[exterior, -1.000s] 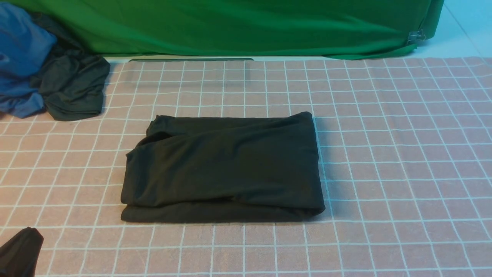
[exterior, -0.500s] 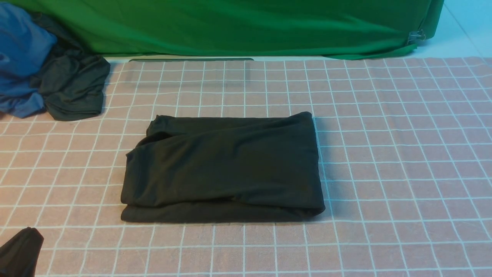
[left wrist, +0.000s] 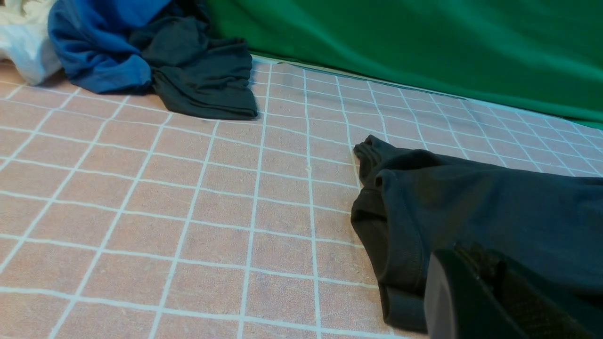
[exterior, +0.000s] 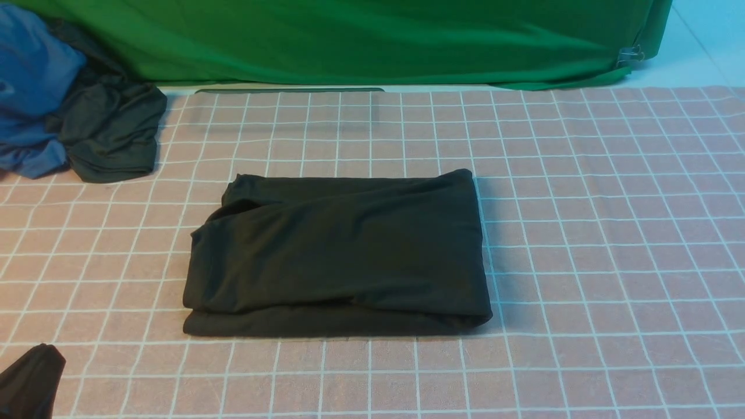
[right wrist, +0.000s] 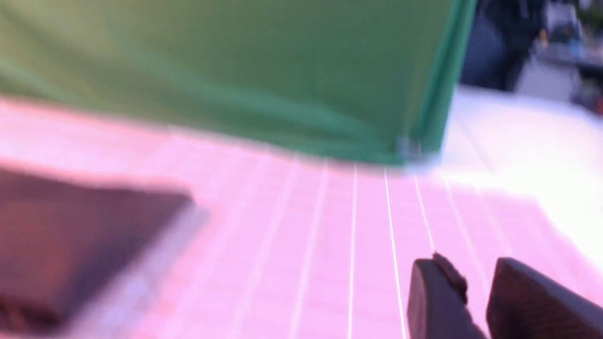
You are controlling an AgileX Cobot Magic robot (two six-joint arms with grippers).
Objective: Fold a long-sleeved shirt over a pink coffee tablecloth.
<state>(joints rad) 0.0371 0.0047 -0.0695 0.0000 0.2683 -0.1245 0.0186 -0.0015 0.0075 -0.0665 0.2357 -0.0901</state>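
In the front view the long-sleeved shirt [exterior: 337, 256] lies folded in a rectangle in the middle of the pink coffee tablecloth [exterior: 582, 233], with no arm over it. In the left wrist view the left gripper [left wrist: 490, 301] is closed and empty beside the shirt's layered edge; brushing it could spoil the fold. The blurred right wrist view shows the right gripper [right wrist: 476, 296] with a narrow gap, holding nothing.
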